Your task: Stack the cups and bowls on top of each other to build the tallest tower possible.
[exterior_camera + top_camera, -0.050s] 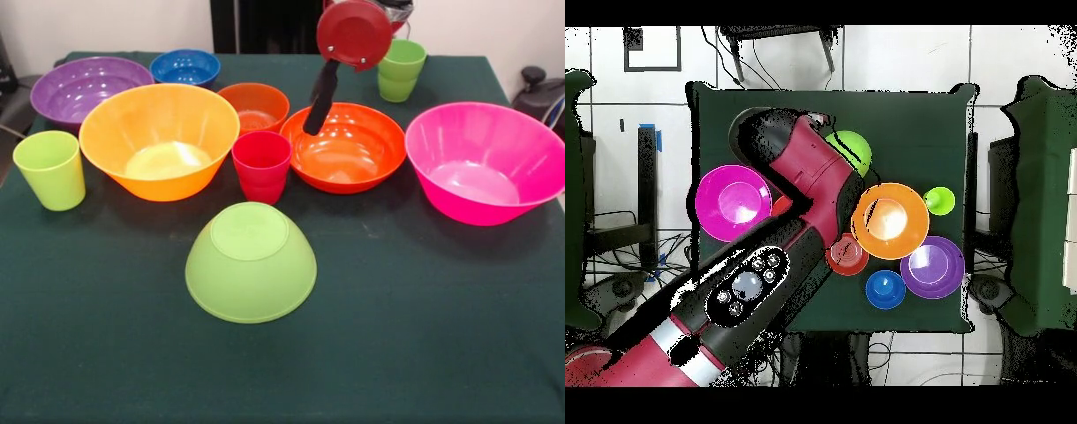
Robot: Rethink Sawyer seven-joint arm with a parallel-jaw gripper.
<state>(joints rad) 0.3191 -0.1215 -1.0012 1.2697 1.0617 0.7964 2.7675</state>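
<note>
Hovering over the medium orange bowl (pixel 346 146), the gripper (pixel 311 124) shows one dark finger by the rim — whether the fingers are spread I cannot tell. Pinch that rim squarely. The rim-down lime green bowl (pixel 251 261) waits at 7 o'clock — nothing stacked yet.

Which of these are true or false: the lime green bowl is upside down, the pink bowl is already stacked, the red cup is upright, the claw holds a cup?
1. The lime green bowl sits rim-down. True.
2. The pink bowl is stacked on another bowl. False: it stands alone on the table.
3. The red cup stands upright. True.
4. The claw holds a cup. False: it hangs over the orange bowl with nothing visibly in it.
</note>
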